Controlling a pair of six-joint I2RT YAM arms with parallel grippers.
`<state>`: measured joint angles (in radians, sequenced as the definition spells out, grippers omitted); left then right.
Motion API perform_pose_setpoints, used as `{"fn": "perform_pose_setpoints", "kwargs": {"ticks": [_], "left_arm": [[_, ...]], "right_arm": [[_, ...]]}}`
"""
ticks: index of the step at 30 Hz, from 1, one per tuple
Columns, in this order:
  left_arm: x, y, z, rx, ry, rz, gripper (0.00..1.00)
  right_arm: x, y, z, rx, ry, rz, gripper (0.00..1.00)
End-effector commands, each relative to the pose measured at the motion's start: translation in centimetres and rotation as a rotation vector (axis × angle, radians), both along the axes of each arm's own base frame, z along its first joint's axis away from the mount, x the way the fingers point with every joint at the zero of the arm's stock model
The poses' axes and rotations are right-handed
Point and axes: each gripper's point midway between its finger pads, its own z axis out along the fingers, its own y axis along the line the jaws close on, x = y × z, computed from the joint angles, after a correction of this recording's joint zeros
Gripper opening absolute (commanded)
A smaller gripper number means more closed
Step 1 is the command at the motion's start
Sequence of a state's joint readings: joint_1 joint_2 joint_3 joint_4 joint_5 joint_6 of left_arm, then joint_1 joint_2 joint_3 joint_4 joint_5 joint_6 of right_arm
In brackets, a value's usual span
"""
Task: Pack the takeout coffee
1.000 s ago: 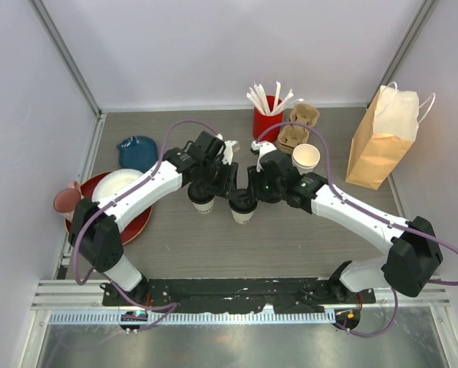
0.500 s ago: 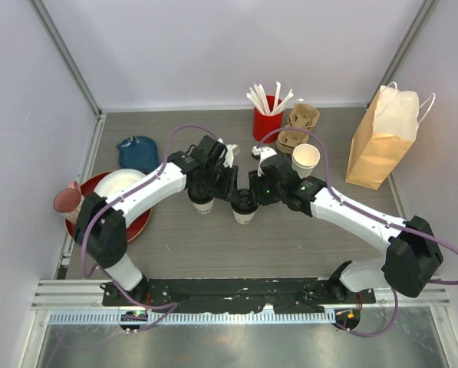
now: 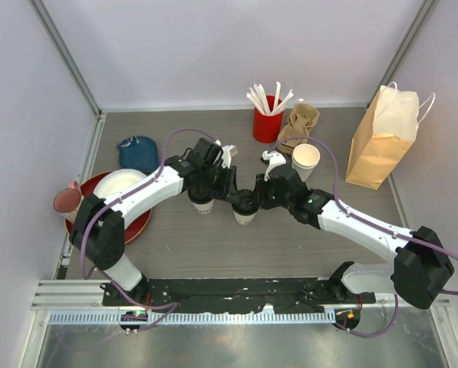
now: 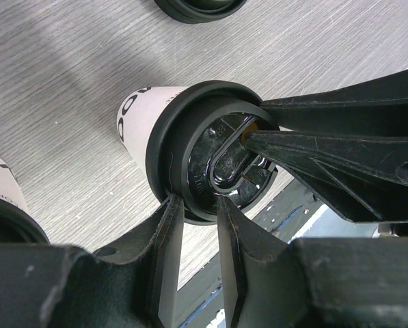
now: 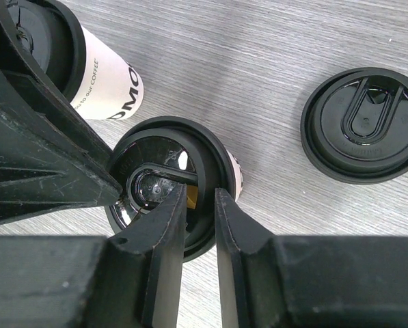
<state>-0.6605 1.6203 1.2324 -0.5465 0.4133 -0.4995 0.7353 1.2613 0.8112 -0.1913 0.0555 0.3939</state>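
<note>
Black lid (image 4: 205, 162) sits on a white cup (image 4: 137, 117) that stands upright near the middle of the table (image 4: 60, 75). The left tool (image 4: 198, 205) is almost closed and pinches the lid rim. The right tool (image 5: 200, 195) is also nearly closed and pinches the same rim from the opposite side. A second cup (image 5: 111, 82), with its own lid on, stands just beside it. A loose lid (image 5: 362, 123) lies near.

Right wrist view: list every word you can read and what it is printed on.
"our COFFEE": small print on the far paper cup, beginning hidden.
"OMO": large letters, same cup, start cut off.
Embossing on the pinched lid: unreadable.
Loose lid: none.
</note>
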Motion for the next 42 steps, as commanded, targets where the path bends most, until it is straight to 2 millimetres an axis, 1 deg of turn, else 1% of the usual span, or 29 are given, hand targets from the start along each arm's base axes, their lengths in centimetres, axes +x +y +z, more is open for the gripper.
{"fn": "perform_pose_setpoints", "kwargs": {"ticks": [1,4,6,10,12,13,15,16,17,18,19,20,21,22,24,25,27,28,31,33,35,36,37,38,40,41,42], "left_arm": [[-2.6,1.5,-4.9,0.109,0.124,-0.005,0.31],[-3.3,2.1,-6.0,0.131,0.147,-0.005,0.31],[-3.7,2.4,-6.7,0.142,0.160,-0.007,0.31],[-3.6,2.7,-7.6,0.170,0.156,-0.001,0.31],[-3.3,2.7,-7.5,0.180,0.147,-0.006,0.30],[-3.1,2.7,-7.3,0.183,0.138,-0.005,0.30],[-2.0,2.2,-5.6,0.176,0.091,-0.021,0.30],[-1.5,2.0,-4.9,0.173,0.071,-0.028,0.30],[-0.7,1.4,-3.3,0.158,0.032,-0.034,0.30],[-0.2,1.1,-2.3,0.143,0.010,-0.036,0.31],[-0.1,1.0,-1.5,0.135,-0.007,-0.046,0.31],[0.3,0.6,-0.6,0.117,-0.025,-0.049,0.32],[0.3,0.5,-0.1,0.109,-0.029,-0.056,0.32],[0.1,0.6,0.2,0.110,-0.035,-0.065,0.33],[0.1,0.7,1.0,0.107,-0.052,-0.076,0.34],[0.0,0.9,1.3,0.111,-0.054,-0.080,0.35],[-0.1,0.9,2.2,0.104,-0.073,-0.093,0.37],[-0.1,0.9,2.8,0.098,-0.082,-0.096,0.38],[-0.1,1.1,3.7,0.098,-0.107,-0.112,0.41],[0.0,1.4,4.4,0.100,-0.135,-0.119,0.44],[0.3,1.7,4.9,0.110,-0.171,-0.117,0.45],[0.5,1.8,5.0,0.112,-0.182,-0.115,0.45],[0.5,1.8,4.9,0.114,-0.184,-0.116,0.45],[0.6,1.8,4.9,0.113,-0.190,-0.116,0.45],[0.9,2.0,4.7,0.112,-0.199,-0.112,0.45],[1.0,2.1,4.7,0.107,-0.203,-0.109,0.45],[1.3,2.4,4.7,0.104,-0.209,-0.096,0.45]], "right_arm": [[-3.3,-1.4,-5.3,-0.079,0.148,-0.012,0.23],[-4.1,-1.6,-6.2,-0.101,0.165,-0.027,0.23],[-4.3,-1.8,-6.5,-0.100,0.170,-0.044,0.22],[-5.0,-2.5,-7.7,-0.111,0.190,-0.055,0.22],[-5.1,-2.7,-8.0,-0.118,0.192,-0.062,0.22],[-5.2,-2.8,-8.0,-0.124,0.193,-0.062,0.22],[-4.9,-2.8,-7.4,-0.128,0.176,-0.056,0.23],[-4.6,-2.4,-6.6,-0.123,0.161,-0.046,0.25],[-4.2,-2.1,-5.8,-0.125,0.138,-0.025,0.26],[-4.0,-1.8,-5.2,-0.122,0.128,-0.010,0.29],[-3.4,-1.1,-3.8,-0.108,0.103,0.001,0.30],[-3.1,-0.9,-3.2,-0.113,0.083,0.022,0.32],[-2.8,-0.6,-2.7,-0.112,0.069,0.033,0.33],[-2.3,-0.1,-1.6,-0.102,0.042,0.042,0.34],[-1.6,-0.1,-1.0,-0.120,0.011,0.059,0.34],[-1.3,0.3,-0.3,-0.114,-0.001,0.073,0.34],[-0.7,0.2,-0.2,-0.131,-0.012,0.093,0.33],[-0.5,0.5,0.1,-0.122,-0.015,0.110,0.32],[-0.1,0.3,0.1,-0.147,-0.019,0.140,0.29],[0.1,0.4,0.2,-0.168,-0.032,0.183,0.28],[-0.1,1.1,0.3,-0.145,-0.020,0.259,0.26],[0.1,1.3,0.6,-0.142,-0.032,0.288,0.25],[0.5,1.3,0.3,-0.159,-0.038,0.317,0.24],[0.2,1.7,0.4,-0.148,-0.037,0.367,0.24],[0.5,2.0,0.5,-0.174,-0.077,0.441,0.23],[0.5,2.2,0.3,-0.181,-0.083,0.477,0.23],[0.4,2.7,0.6,-0.172,-0.096,0.520,0.23]]}}
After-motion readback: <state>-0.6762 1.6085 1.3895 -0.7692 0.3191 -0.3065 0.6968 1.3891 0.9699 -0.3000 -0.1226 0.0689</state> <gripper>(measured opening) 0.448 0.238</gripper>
